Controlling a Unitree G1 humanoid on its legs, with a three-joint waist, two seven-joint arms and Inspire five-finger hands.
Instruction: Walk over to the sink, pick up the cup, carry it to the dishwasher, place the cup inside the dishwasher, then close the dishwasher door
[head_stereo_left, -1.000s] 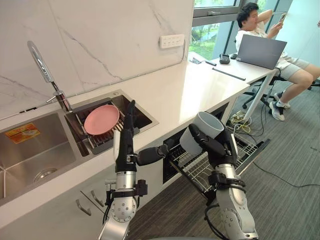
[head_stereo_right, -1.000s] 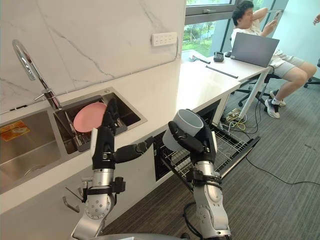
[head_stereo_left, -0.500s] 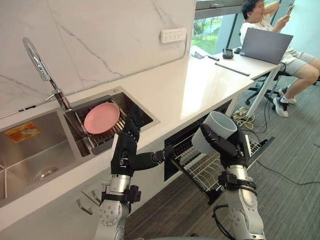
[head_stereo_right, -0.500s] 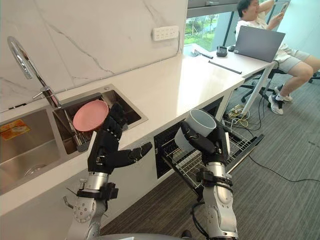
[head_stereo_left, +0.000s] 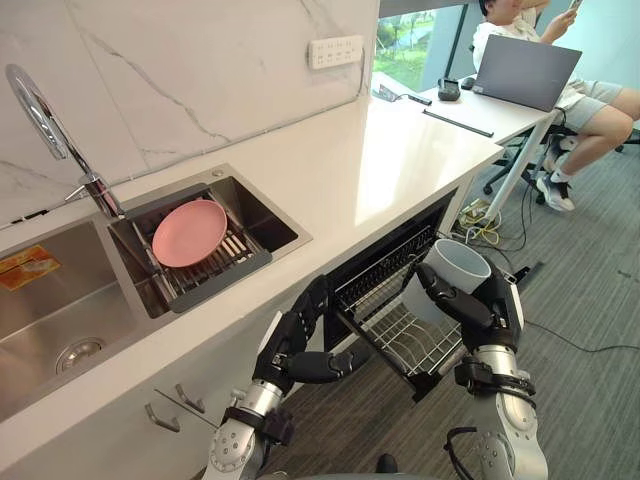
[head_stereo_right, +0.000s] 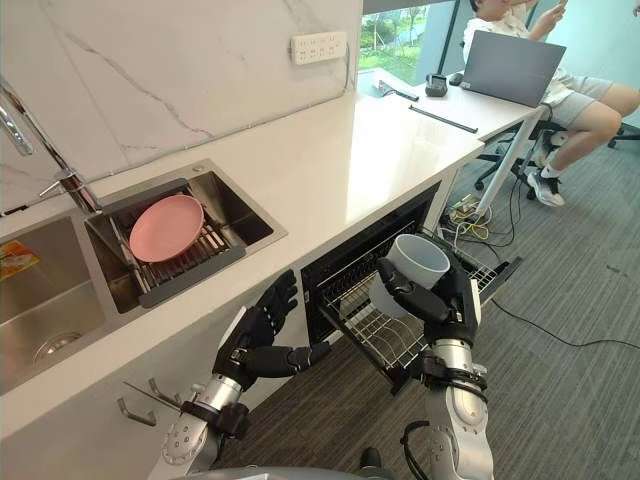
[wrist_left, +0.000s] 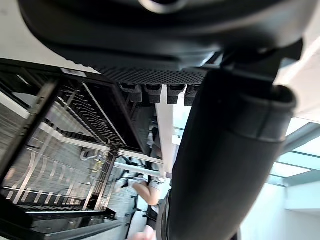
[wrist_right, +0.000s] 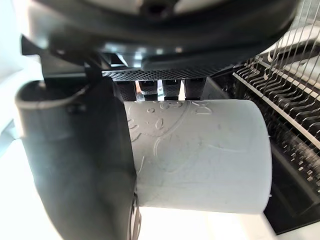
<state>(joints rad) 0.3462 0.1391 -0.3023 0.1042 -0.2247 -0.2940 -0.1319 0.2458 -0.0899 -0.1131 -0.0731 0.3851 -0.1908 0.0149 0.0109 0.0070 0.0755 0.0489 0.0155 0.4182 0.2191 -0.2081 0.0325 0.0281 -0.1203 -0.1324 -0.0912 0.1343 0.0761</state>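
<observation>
Gripping cup (head_stereo_left: 455, 272) in curled R hand (head_stereo_left: 492, 308), over dishwasher rack (head_stereo_left: 398, 338), L hand (head_stereo_left: 293, 352) spread

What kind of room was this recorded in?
Likely an office kitchenette: a steel sink with a pink plate, a pulled-out dishwasher rack under the counter, and a person beside a laptop.

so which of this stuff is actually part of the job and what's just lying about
Part of the job: white cup, held in the right hand; pulled-out dishwasher rack; left hand, open and empty.
Lying about: pink plate in the sink; tap; laptop on the desk; wall socket.
</observation>
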